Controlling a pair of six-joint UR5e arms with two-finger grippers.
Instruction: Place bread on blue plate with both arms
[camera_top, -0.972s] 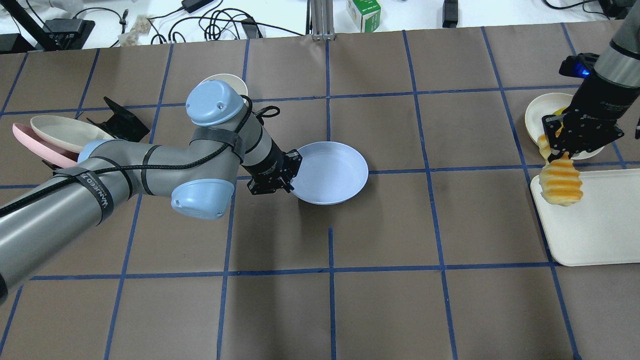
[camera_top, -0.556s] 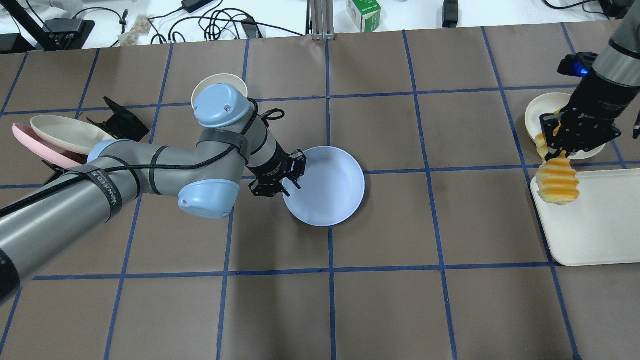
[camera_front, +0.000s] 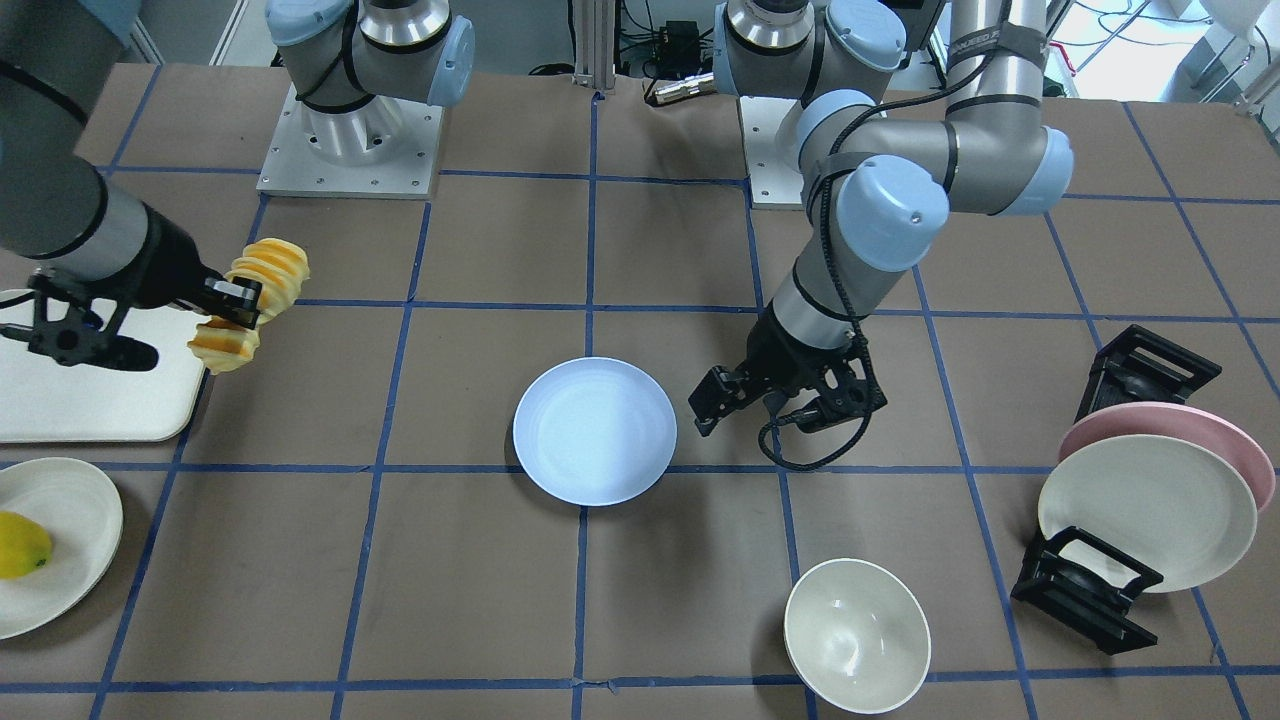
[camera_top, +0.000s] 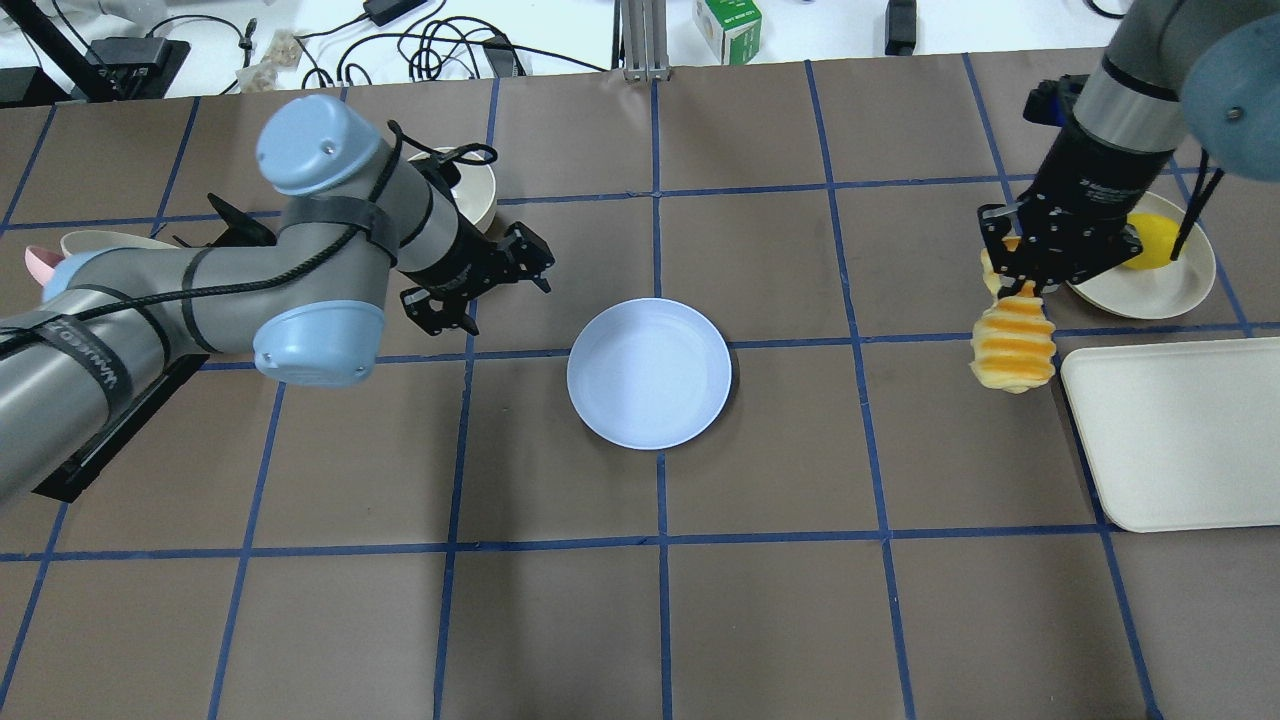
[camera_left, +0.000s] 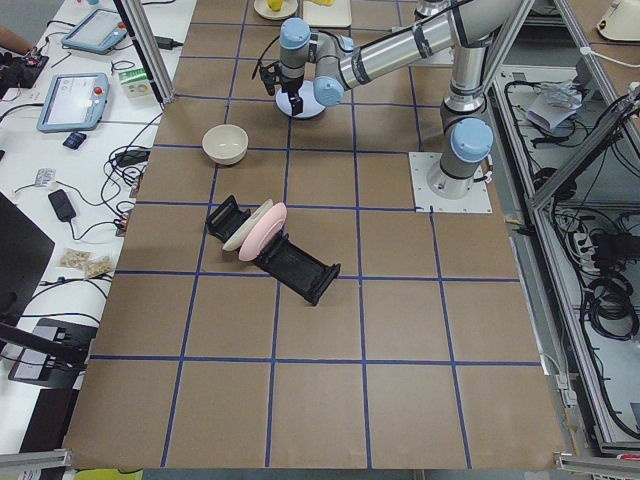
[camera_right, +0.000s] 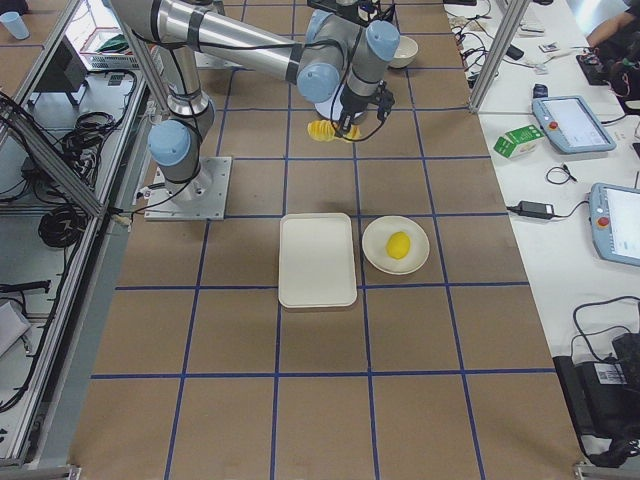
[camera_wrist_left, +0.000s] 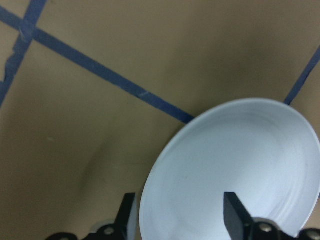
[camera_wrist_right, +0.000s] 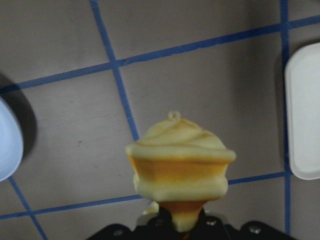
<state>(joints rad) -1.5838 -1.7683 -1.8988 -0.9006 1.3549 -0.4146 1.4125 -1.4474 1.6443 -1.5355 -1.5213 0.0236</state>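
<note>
- Lavender-ish blue plate (camera_top: 648, 373) flat on table (camera_top: 780, 620).
- L gripper (camera_top: 487, 290) near plate's left rim, not touching; jaws wide, holding nothing.
- R gripper (camera_top: 1020, 288) clamped on bread (camera_top: 1012, 345); I see it airborne, well right of plate.

A plate (camera_top: 648, 372) is laid at the table's middle. To its right, the bread (camera_top: 1012, 345) is held above the table by the right gripper (camera_top: 1015, 288), just beside a tray (camera_top: 1180, 430). Beyond the tray, a fruit (camera_top: 1155, 240) is set on a second plate (camera_top: 1160, 290). On the left, a bowl (camera_front: 857, 635) and a rack (camera_front: 1085, 590) are found.
</note>
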